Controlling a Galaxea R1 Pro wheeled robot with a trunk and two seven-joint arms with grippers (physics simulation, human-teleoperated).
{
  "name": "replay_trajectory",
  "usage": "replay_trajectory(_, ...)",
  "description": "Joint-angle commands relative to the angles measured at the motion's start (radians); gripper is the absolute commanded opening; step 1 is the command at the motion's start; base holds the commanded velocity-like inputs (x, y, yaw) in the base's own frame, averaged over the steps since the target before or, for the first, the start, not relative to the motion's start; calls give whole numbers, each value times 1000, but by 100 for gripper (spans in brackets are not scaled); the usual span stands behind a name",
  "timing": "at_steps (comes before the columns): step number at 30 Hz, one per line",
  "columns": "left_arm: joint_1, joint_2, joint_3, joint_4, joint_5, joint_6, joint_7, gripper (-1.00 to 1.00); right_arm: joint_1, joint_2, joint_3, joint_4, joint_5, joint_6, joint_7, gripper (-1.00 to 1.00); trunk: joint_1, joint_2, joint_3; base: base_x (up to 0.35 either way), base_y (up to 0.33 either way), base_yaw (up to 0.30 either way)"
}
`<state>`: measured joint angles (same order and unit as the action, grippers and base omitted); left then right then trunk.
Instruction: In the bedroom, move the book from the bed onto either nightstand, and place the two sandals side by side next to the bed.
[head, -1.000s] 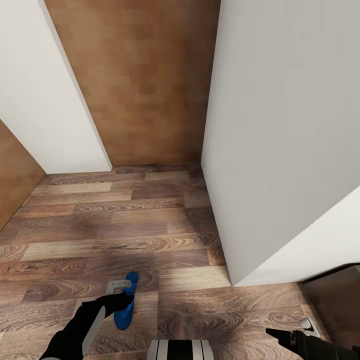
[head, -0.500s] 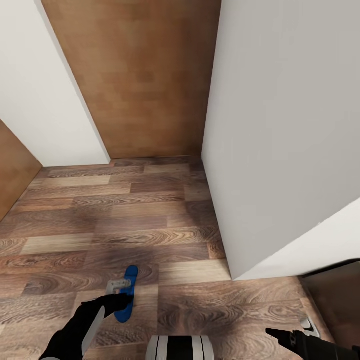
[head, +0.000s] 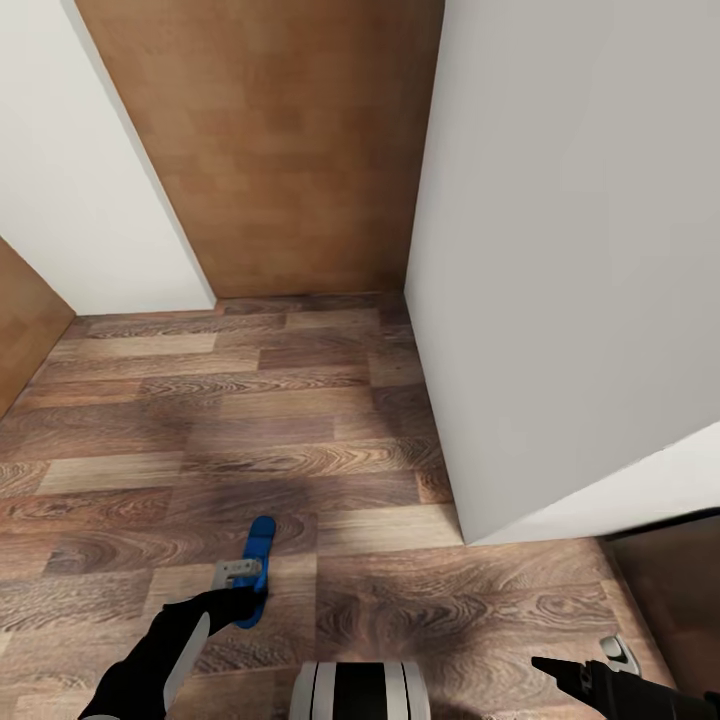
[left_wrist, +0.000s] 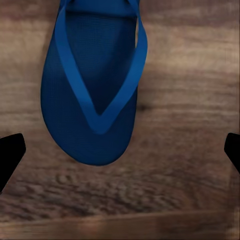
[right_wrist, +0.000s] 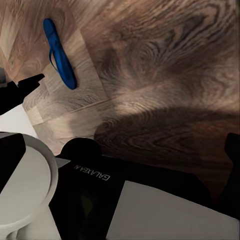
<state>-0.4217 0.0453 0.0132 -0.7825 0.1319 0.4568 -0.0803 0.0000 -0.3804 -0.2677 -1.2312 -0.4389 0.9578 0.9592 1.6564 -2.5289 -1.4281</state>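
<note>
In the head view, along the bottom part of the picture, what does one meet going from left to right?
Left gripper → blue sandal → robot's trunk → right gripper.

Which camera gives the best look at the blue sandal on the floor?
The left wrist view: the sandal shows large from above, with its blue strap and front end clear between the open left pincer's tips. In the head view it is small and partly behind the left pincer. In the right wrist view it is small and edge-on.
</note>
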Motion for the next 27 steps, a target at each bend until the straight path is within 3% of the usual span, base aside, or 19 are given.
replay_trajectory(1, 0, 0, 1, -1, 9, 6, -1, 100, 0, 0, -1, -1, 0, 4, 3, 100, 0, -1, -5, 0, 0, 0)
replay_trajectory(10, 0, 1, 2, -2, 8, 6, -1, 100, 0, 0, -1, -1, 0, 4, 3, 100, 4, -3, -39, 0, 0, 0)
replay_trajectory(27, 0, 1, 2, -4, 8, 6, 0, 100, 0, 0, -1, -1, 0, 4, 3, 100, 4, -3, -39, 66, 0, 0)
